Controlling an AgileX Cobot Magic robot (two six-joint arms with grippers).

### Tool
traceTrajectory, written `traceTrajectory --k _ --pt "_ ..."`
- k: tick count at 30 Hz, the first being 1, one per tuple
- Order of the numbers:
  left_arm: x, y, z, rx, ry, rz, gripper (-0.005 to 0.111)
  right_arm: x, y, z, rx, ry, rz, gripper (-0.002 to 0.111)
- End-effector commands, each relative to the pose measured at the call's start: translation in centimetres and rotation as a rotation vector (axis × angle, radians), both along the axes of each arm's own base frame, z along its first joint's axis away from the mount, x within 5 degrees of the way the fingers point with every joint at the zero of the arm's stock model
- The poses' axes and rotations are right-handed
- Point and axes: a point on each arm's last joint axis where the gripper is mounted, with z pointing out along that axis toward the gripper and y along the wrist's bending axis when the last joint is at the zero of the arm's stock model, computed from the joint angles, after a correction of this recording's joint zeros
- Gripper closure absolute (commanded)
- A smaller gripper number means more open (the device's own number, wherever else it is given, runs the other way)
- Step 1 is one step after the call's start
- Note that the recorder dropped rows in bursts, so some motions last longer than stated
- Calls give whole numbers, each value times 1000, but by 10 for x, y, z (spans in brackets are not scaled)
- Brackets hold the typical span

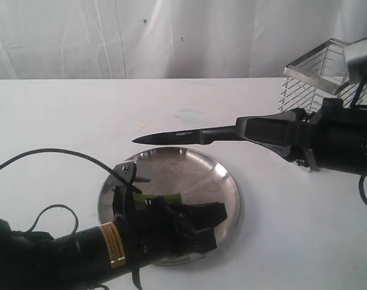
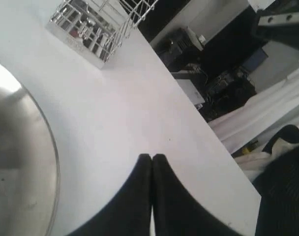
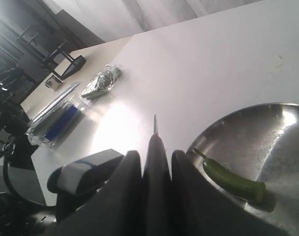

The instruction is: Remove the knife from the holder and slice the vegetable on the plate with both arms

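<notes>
My right gripper [image 1: 239, 128] is shut on the handle of the black knife [image 1: 183, 135]. It holds the knife level above the far rim of the steel plate [image 1: 229, 178], blade tip pointing left. In the right wrist view the knife [image 3: 156, 140] stands between the fingers [image 3: 130, 167]. The green chili [image 3: 233, 180] lies on the plate [image 3: 272, 123] beside them. My left gripper [image 1: 220, 212] hangs over the plate's near part, hiding most of the chili [image 1: 164, 198]. Its fingers [image 2: 142, 172] are shut on nothing. The wire holder [image 1: 319, 72] stands at the back right.
The holder [image 2: 90, 29] also shows in the left wrist view, beyond the plate rim [image 2: 53, 147]. A black cable [image 1: 57, 152] loops over the table at the left. Crumpled foil [image 3: 103, 81] and a clear box [image 3: 56, 118] sit far off.
</notes>
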Motion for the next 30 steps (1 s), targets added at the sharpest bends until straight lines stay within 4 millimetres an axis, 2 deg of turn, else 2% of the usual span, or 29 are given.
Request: traceTrajectory --k 1,16,30 --pt "5 -5 8 -52 -2 33 107 3 -3 -5 -64 -10 -32 108" --pt "23 -16 29 -186 23 107 107 2 -4 -8 -106 4 -23 108" --pt "28 -12 28 -206 42 180 107 -4 -5 -18 -181 102 17 108"
